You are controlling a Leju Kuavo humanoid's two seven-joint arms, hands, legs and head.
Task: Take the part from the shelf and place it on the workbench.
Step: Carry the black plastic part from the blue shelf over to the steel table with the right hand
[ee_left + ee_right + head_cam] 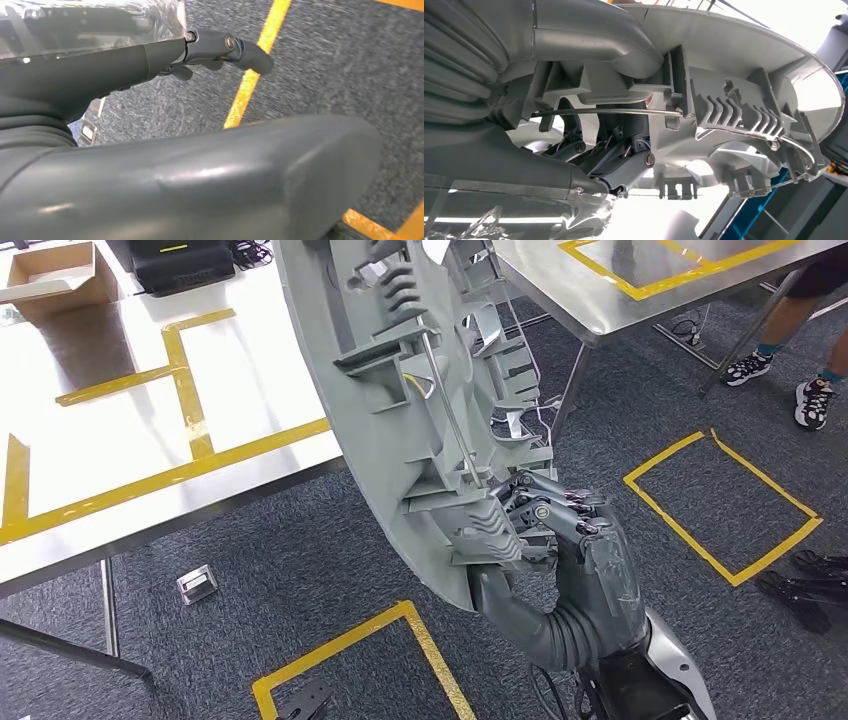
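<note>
Head view: right hand (560, 535) grasps the part (420, 390) at its lower end, fingers hooked into the ribbed inner side.
Part position: held in the air, upright and tilted, between the two tables; its lower end hangs over the carpet (300, 550), touching neither table.
Reason for hold: judged a carrying grip; the ribs give the fingers purchase, and holding the long shell upright keeps it off the table edges.
Right arm pose: forearm rises from below, wrist bent, palm towards the part.
Right wrist view: fingers (624, 172) pass behind a rib and a thin metal rod (614, 112); grasp looks firm.
Left hand (220, 47): hangs above the carpet and a yellow tape line (250, 82); nothing seen in it, fingers open, judged empty.
Left table (130, 440): near edge lies just beside the part; yellow tape marks (180, 370) cross it.
Task stage: part is off the shelf; placing not yet done.
Risk: one-handed low grip on a tall part; it may swing.
</note>
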